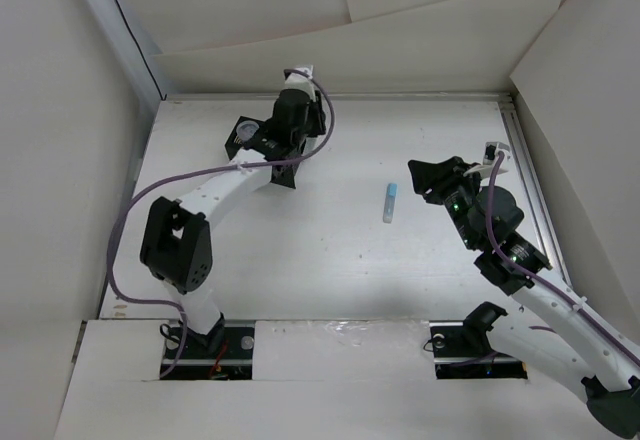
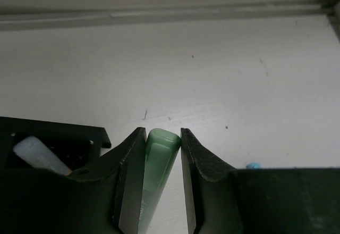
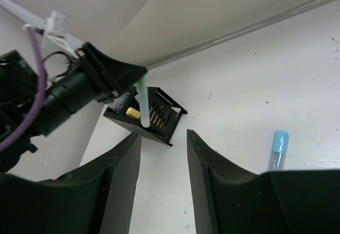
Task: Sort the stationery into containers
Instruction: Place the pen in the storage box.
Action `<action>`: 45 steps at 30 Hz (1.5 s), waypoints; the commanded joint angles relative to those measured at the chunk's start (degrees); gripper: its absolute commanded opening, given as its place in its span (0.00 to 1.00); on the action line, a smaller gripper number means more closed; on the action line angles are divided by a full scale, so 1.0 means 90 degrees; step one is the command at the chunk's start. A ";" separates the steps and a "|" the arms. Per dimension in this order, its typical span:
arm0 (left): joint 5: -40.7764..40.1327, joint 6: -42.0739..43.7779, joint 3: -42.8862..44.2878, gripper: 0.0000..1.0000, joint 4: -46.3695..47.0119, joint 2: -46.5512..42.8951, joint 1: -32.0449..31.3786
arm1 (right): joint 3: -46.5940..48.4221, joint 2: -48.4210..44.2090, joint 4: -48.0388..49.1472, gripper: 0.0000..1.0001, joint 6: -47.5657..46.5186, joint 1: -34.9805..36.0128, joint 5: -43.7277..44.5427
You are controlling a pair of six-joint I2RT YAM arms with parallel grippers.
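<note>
My left gripper point(image 2: 162, 133) is shut on a pale green stick point(image 2: 158, 157), which hangs upright with its lower end at the black organizer box point(image 3: 159, 119). A yellow stick point(image 3: 133, 113) lies inside that box, and a whitish one point(image 2: 37, 154) shows in it in the left wrist view. From above the left wrist covers most of the box point(image 1: 284, 175); a clear round jar point(image 1: 244, 132) shows at its left. A light blue stick point(image 1: 389, 202) lies loose on the table, just left of my right gripper point(image 1: 425, 182). That gripper point(image 3: 163, 134) stands open, holding nothing.
White panels wall the table on the left, back and right. A metal rail point(image 1: 530, 185) runs along the right edge. Purple cables point(image 1: 150, 200) loop beside both arms.
</note>
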 commanded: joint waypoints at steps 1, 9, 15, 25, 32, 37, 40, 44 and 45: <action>-0.0405 -0.0499 -0.0257 0.03 0.0564 -0.0610 0.0194 | 0.0276 -0.0096 0.0329 0.46 -0.0044 -0.0033 0.0006; -0.1245 -0.0500 -0.0628 0.07 0.1402 -0.0963 0.0624 | 0.0276 -0.0096 0.0329 0.46 -0.0044 -0.0033 -0.0052; -0.1598 -0.0364 -0.0687 0.08 0.1735 -0.0826 0.0819 | 0.0276 -0.0096 0.0329 0.46 -0.0044 -0.0033 -0.0052; -0.1842 -0.0217 -0.0834 0.11 0.2224 -0.0338 0.0819 | 0.0276 -0.0037 0.0329 0.46 -0.0044 -0.0033 -0.0052; -0.1901 -0.0276 -0.0971 0.11 0.2419 -0.0162 0.0819 | 0.0276 -0.0037 0.0329 0.47 -0.0044 -0.0033 -0.0052; -0.1901 -0.0276 -0.1029 0.16 0.2536 -0.0103 0.0819 | 0.0276 -0.0037 0.0329 0.47 -0.0044 -0.0033 -0.0052; -0.1901 -0.0276 -0.1097 0.26 0.2536 -0.0103 0.0819 | 0.0276 -0.0037 0.0329 0.47 -0.0044 -0.0033 -0.0052; -0.1901 -0.0334 -0.1321 0.43 0.2653 -0.0337 0.0819 | 0.0276 -0.0037 0.0329 0.47 -0.0044 -0.0033 0.0006; -0.1901 -0.0334 -0.1322 0.45 0.2653 -0.0396 0.0819 | 0.0276 -0.0037 0.0329 0.47 -0.0044 -0.0033 0.0006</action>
